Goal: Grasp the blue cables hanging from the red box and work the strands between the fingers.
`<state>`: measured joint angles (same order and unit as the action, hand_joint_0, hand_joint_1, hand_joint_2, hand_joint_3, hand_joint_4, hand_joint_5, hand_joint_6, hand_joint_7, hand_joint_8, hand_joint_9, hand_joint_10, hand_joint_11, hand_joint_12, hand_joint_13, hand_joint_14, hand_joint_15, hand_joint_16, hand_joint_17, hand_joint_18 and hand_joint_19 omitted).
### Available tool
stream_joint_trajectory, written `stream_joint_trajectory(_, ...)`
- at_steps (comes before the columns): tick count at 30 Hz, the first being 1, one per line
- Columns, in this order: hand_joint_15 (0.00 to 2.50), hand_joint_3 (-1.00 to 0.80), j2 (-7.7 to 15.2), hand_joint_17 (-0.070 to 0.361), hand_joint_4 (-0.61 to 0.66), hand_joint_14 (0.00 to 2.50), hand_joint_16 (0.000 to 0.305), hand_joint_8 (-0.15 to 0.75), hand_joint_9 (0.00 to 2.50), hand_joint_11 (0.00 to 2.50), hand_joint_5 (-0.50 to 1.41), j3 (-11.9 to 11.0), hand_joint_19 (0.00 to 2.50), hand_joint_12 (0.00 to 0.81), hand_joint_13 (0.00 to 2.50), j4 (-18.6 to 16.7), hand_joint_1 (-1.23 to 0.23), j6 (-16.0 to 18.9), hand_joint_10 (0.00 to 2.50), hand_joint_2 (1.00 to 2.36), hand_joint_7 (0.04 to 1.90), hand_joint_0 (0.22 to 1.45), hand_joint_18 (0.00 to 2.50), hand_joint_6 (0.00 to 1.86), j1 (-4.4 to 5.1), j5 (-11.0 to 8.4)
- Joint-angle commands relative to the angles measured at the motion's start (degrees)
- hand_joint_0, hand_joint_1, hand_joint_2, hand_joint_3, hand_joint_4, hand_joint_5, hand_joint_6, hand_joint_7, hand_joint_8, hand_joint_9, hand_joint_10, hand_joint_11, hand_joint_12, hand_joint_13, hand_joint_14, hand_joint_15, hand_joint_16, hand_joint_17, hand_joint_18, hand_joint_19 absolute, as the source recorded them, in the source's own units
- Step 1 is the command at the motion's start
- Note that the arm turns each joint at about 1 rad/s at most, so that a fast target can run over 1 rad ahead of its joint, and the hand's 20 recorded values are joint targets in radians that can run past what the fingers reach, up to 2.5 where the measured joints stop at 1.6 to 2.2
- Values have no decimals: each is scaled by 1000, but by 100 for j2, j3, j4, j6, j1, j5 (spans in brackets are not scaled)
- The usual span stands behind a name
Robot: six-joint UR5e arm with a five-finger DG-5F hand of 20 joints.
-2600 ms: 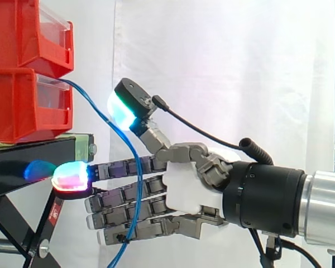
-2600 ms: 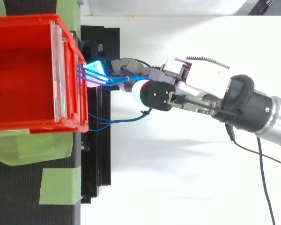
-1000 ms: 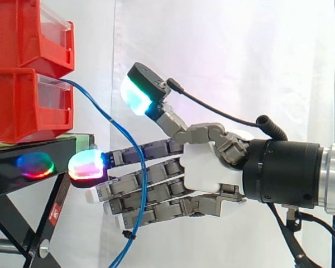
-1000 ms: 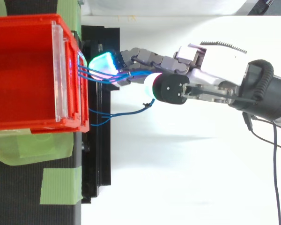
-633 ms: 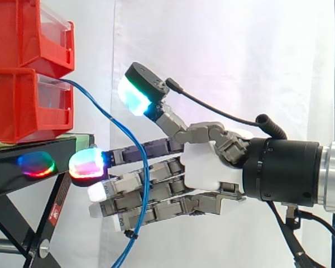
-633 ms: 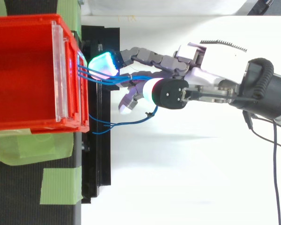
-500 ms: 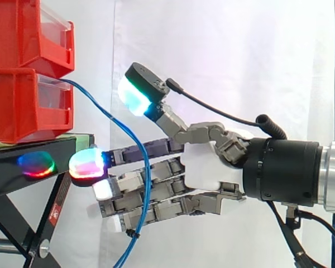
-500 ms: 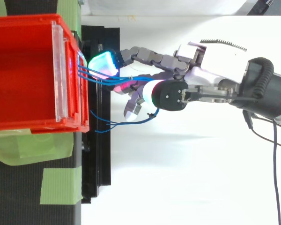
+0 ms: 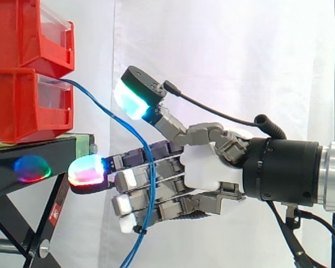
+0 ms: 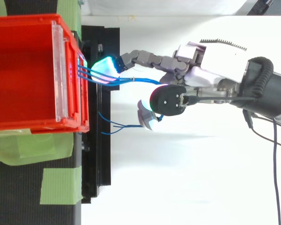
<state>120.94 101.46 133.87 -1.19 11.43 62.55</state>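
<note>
The hand (image 9: 207, 167) reaches in level from the right, thumb raised, top finger straight toward the black stand (image 9: 44, 151), lower fingers curled. The blue cables (image 10: 131, 80) arc down from the lower red bin (image 9: 22, 106) and pass between those curled fingers, which are closing around them

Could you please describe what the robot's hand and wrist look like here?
The hand has a white palm shell and grey, segmented metal fingers. Its fingertips are thick glowing pads: one cyan-green, one red-magenta, the others white. Behind the palm sits a black cylindrical wrist, then a silver arm section.
</note>
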Motion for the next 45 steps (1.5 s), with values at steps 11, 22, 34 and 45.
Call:
stream_joint_trajectory(11, 1272, -1000, 0, 150, 315, 1685, 67, 420, 1169, 1709, 30, 5, 1328, 493, 950, -1, -490, 5, 1, 1000, 731, 740, 1361, 8, -10, 108)
stream_joint_trajectory(22, 1336, -1000, 0, 133, 329, 2500, 59, 411, 946, 1664, 46, 5, 1415, 496, 797, -1, -505, -4, 1491, 1000, 744, 740, 1441, 9, -27, 126)
stream_joint_trajectory(34, 1522, -1000, 0, 135, 350, 2500, 60, 421, 748, 2127, 76, -3, 917, 513, 937, 8, -511, 5, 2500, 1000, 767, 744, 1408, 9, -27, 117)
stream_joint_trajectory(45, 1667, -1000, -9, 141, 359, 2500, 63, 432, 784, 2411, 83, -3, 767, 542, 1071, 69, -510, 128, 2500, 1000, 773, 745, 1418, 9, -27, 187)
